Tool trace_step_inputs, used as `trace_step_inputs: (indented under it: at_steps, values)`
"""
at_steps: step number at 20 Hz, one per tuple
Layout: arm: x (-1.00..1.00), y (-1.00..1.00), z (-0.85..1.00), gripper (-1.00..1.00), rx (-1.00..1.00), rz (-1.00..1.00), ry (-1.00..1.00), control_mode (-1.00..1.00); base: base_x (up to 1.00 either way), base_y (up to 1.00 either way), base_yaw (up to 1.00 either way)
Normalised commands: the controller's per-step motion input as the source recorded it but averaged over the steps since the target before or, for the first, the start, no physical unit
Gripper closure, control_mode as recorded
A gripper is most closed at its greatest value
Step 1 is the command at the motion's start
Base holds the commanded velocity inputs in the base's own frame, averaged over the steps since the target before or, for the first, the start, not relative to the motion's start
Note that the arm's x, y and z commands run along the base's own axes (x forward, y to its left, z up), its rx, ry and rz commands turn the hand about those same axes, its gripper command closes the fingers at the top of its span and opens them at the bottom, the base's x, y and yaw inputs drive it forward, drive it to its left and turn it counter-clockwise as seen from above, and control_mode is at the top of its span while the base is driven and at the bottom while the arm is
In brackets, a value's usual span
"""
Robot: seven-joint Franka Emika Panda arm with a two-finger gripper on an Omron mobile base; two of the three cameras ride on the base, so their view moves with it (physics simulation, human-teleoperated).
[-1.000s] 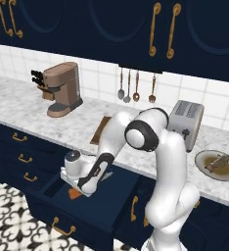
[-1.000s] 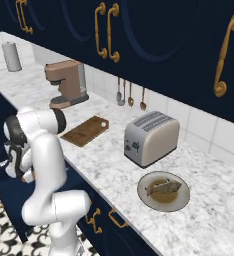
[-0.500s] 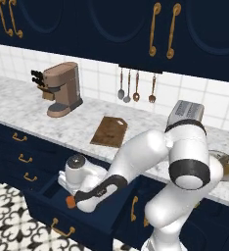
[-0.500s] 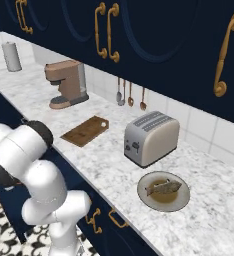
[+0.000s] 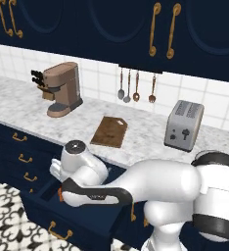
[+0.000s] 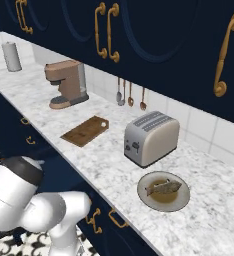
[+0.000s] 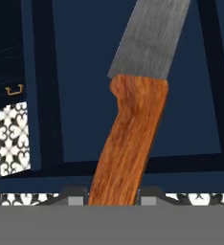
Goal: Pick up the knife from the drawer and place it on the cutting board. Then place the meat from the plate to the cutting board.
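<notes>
In the hand view my gripper (image 7: 113, 198) is shut on the knife (image 7: 133, 139). Its orange wooden handle rises from between the finger tips and the grey blade points away, over the navy inside of the open drawer (image 7: 75, 95). In the left base view my arm bends low over the drawer (image 5: 77, 223), with the hand raised above it. The dark-brown cutting board (image 5: 109, 131) (image 6: 85, 131) lies bare on the marble counter beyond the drawer. Right of the toaster, the plate (image 6: 150, 200) holds the tan-grey meat (image 6: 163, 187).
A copper coffee machine (image 5: 62, 89) with a knife block (image 5: 38, 78) behind it stands at the left. The toaster (image 5: 184, 126) (image 6: 150, 137) sits right of the board. Spoons (image 5: 136, 88) hang on the tiled wall. Narrower drawers (image 5: 18, 157) flank the open one above patterned floor (image 5: 9, 206).
My arm has folded lower and swung its big elbow toward the right front, while the hand rose above the drawer. The jaws have closed a little further on the knife handle.
</notes>
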Motion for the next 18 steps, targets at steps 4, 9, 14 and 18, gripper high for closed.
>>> trace_step_inputs:
  at_steps: [4,9,14,18]
  values:
    - [-0.09,0.03,0.98,1.0,-0.12,0.12,-0.13,-1.0,0.0,0.0,0.0]
    - [0.25,-0.5,0.73,1.0,-0.1,0.15,-0.08,-1.0,0.0,0.0,0.0]
    - [0.99,-0.99,0.11,1.0,0.0,0.16,0.13,-1.0,0.0,0.0,0.0]
    - [1.0,-0.84,-0.08,1.0,-0.03,0.17,0.09,-1.0,0.0,0.0,0.0]
